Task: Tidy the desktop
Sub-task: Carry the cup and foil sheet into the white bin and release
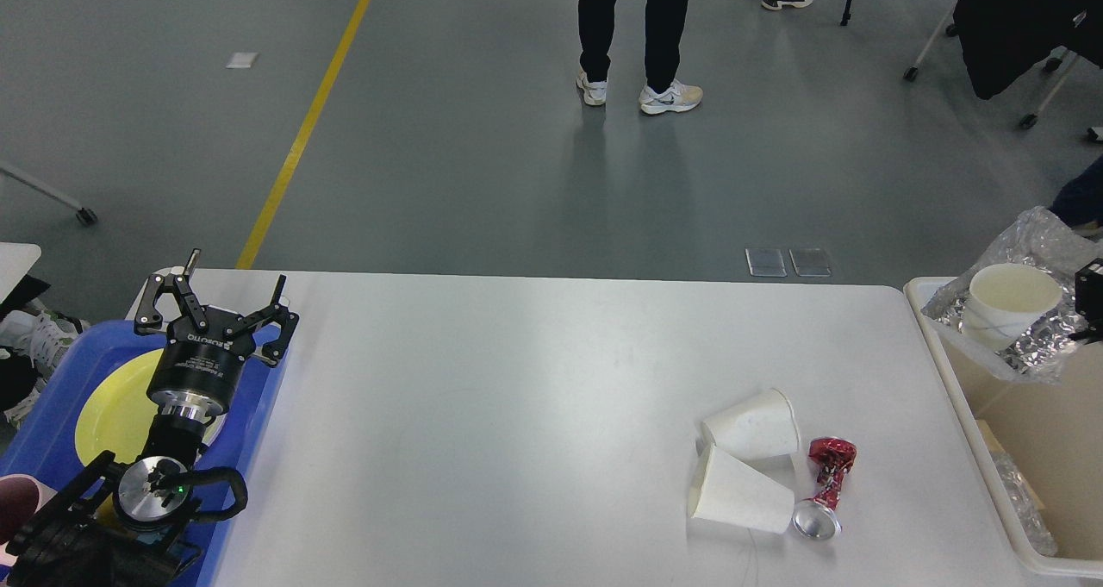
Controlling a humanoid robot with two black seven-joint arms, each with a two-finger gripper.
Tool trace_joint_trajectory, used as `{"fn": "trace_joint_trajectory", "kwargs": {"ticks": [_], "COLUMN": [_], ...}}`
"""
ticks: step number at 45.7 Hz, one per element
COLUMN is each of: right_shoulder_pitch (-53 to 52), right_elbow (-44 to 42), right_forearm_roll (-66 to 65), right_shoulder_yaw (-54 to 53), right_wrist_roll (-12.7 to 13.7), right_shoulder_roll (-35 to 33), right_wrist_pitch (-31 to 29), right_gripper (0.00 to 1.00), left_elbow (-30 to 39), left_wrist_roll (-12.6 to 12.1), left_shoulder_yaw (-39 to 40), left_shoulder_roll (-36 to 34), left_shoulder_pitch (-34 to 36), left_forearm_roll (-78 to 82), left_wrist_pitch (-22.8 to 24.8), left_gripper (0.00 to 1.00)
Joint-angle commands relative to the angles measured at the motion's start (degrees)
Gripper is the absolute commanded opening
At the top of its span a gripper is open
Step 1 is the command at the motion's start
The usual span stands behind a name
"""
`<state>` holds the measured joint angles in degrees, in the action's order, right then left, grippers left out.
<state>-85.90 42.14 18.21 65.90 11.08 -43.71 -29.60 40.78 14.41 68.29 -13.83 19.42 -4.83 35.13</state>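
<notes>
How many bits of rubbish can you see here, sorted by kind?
Paper cups: 3, with two lying on the desktop at and, and one in the foil over the bin
Foil wrappers: 1
Crushed red cans: 1
Total: 5

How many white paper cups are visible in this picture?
3. Two lie tipped over on the desktop, one touching the other. A third sits upright in crumpled foil above the bin.
</notes>
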Motion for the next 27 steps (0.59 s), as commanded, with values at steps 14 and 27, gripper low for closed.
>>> {"fn": "trace_joint_trajectory", "kwargs": {"ticks": [14,27], "right_shoulder_pitch": [29.73,41.51], "right_elbow": [-30.96,-36.25], "right_forearm_roll": [-0.37,-0.45], "right_shoulder_yaw": [-23.97,-27.14], "right_wrist_roll": [0.26,0.08], "right_shoulder_roll": [6.0,11.01], "right_wrist_pitch": [1.38,15.17], "right_gripper": [0.0,0.0], "left_elbow": [0.0,0.0], "left_wrist_roll": [0.0,0.0], "left_shoulder_yaw": [0.0,0.0], "left_shoulder_roll": [0.03,-0.06], "left_shoulder_pitch": [-0.08,-0.08], "left_forearm_roll": [-0.01,-0.01], "left_wrist_pitch": [0.03,0.03], "left_gripper": [0.96,0.96]}}
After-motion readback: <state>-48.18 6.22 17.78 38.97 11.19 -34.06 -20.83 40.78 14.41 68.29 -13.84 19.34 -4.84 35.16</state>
